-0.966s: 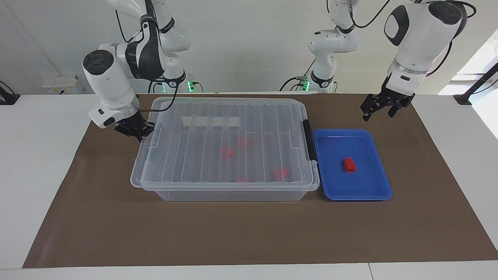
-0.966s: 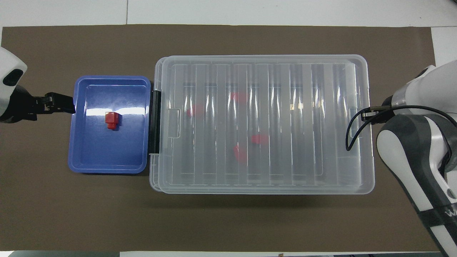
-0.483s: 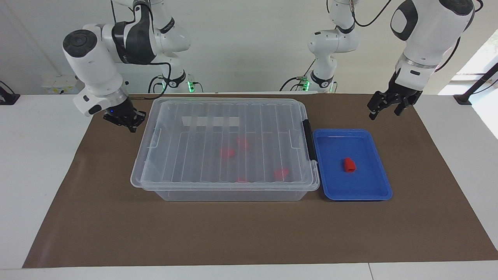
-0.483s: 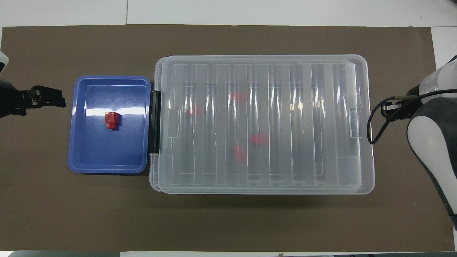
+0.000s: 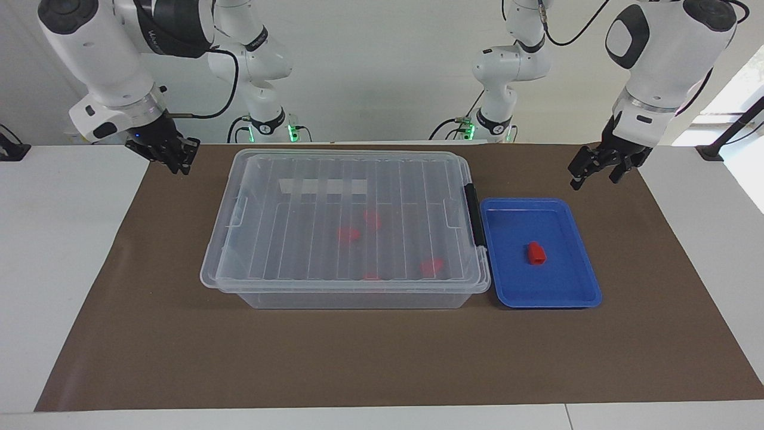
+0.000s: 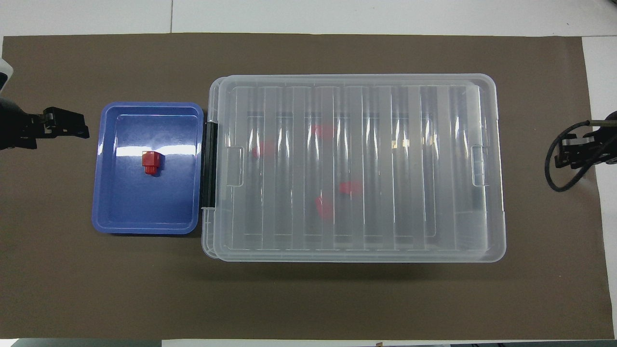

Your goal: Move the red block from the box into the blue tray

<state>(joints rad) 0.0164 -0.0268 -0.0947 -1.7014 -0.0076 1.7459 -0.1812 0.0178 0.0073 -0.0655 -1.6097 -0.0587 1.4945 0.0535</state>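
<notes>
We found the block (image 5: 535,252) lying in the tray (image 5: 582,298), roughly at the centre of its floor, clear of every rim. In the overhead view its narrow stub pointed toward 6 o'clock. The tray sat on the tabletop (image 5: 382,358) just beside the box (image 5: 352,295), at the latch (image 5: 474,215) end, which is the left arm's end. The box lid (image 5: 346,179) was on, and four blurred red pieces (image 6: 332,193) showed through it; we could not tell their shapes.

In our judgement the task was essentially complete: the block was delivered, the lid was back in place, and neither arm carried anything. All that appeared to be left was for the arms to park.

The left tool (image 5: 592,169) hung in the air over the mat (image 5: 179,358), off the tray's corner at about 1 o'clock in the facing view. Its fingers stood wide apart with nothing between them. The right tool (image 5: 173,154) hung over the mat's edge off the box's unlatched end, at about 10 o'clock from the box in the facing view. We could not tell how its fingers stood; nothing was seen in it.

As to markings, the right arm's dark cover bore some white lettering, which we could not read. We found no label on box, tray or block.
</notes>
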